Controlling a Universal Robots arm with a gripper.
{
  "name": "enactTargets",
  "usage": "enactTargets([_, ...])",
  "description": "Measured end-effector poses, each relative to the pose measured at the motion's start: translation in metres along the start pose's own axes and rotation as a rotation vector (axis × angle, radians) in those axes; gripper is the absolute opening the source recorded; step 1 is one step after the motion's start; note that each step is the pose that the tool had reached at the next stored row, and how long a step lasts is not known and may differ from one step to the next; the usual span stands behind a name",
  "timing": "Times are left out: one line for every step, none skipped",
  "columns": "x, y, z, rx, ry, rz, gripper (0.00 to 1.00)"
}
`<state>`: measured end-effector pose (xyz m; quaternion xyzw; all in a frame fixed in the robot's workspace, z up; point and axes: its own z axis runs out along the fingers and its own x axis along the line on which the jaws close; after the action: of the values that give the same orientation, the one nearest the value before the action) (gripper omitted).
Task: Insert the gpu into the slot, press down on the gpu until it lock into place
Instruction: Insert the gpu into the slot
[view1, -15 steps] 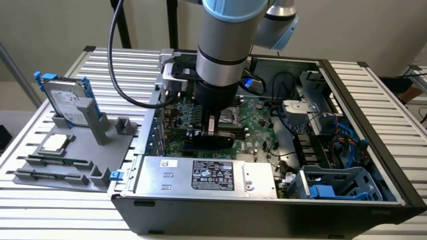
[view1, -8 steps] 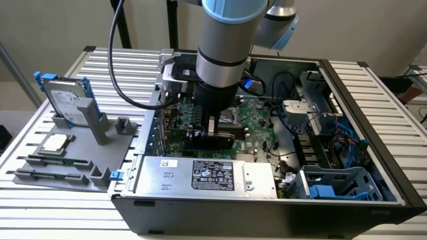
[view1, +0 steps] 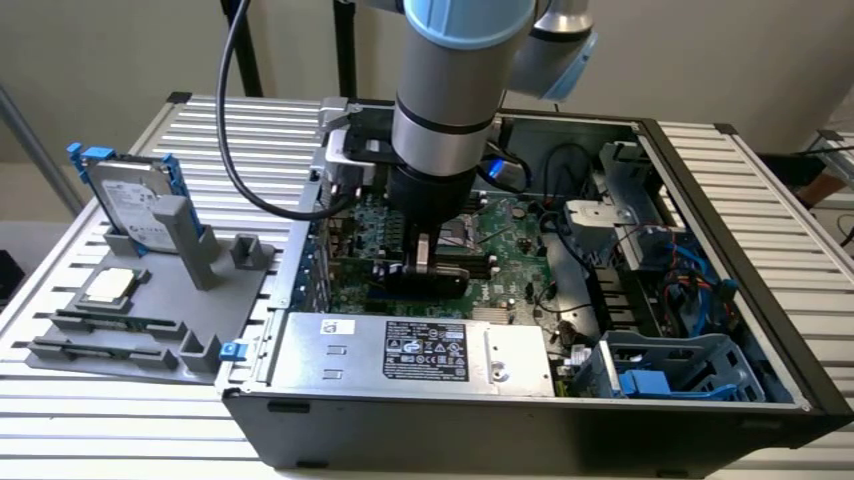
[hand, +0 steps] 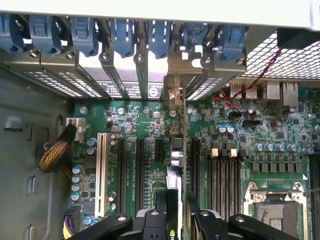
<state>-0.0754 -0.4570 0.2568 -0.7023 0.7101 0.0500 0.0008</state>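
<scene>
The gpu (view1: 430, 278) is a thin black card standing on edge over the green motherboard (view1: 514, 240) inside the open computer case. My gripper (view1: 424, 262) comes straight down on it and is part open around its upper edge. In the wrist view the gpu (hand: 175, 155) runs edge-on between my two black fingers (hand: 162, 207); my gripper (hand: 177, 212) has yet to clamp it from both sides. Its metal end bracket (hand: 175, 95) lines up with an opening in the case's rear wall. The slot is hidden under the card, and I cannot tell how deep the card sits.
A silver labelled power-supply box (view1: 414, 350) lies just in front of the card. Black memory slots (hand: 222, 175) and the processor socket (hand: 272, 200) flank one side, a white slot (hand: 101, 170) the other. Blue bracket clips (hand: 125, 35) line the rear wall. A grey fixture with a hard drive (view1: 134, 200) sits outside the case.
</scene>
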Motion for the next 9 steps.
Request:
enactTargets([0.0000,0.0000,0.0002,-0.0001,0.0001,0.000,0.26])
enactTargets([0.0000,0.0000,0.0003,-0.0001,0.0001,-0.001,0.26])
enactTargets([0.0000,0.0000,0.0006,-0.0001,0.0001,-0.001,0.26])
enactTargets([0.0001,0.0000,0.0006,-0.0002,0.0002,-0.001,0.26])
enactTargets([0.0001,-0.0001,0.0007,-0.0002,0.0002,-0.001,0.26])
enactTargets([0.0001,-0.0001,0.0008,-0.0001,0.0001,-0.002,0.26])
enactTargets([0.0000,-0.0001,0.0009,-0.0002,0.0001,-0.002,0.26])
enactTargets([0.0000,-0.0001,0.0009,-0.0002,0.0001,-0.002,0.26])
enactTargets([0.0000,-0.0001,0.0011,0.0000,-0.0006,-0.002,0.27])
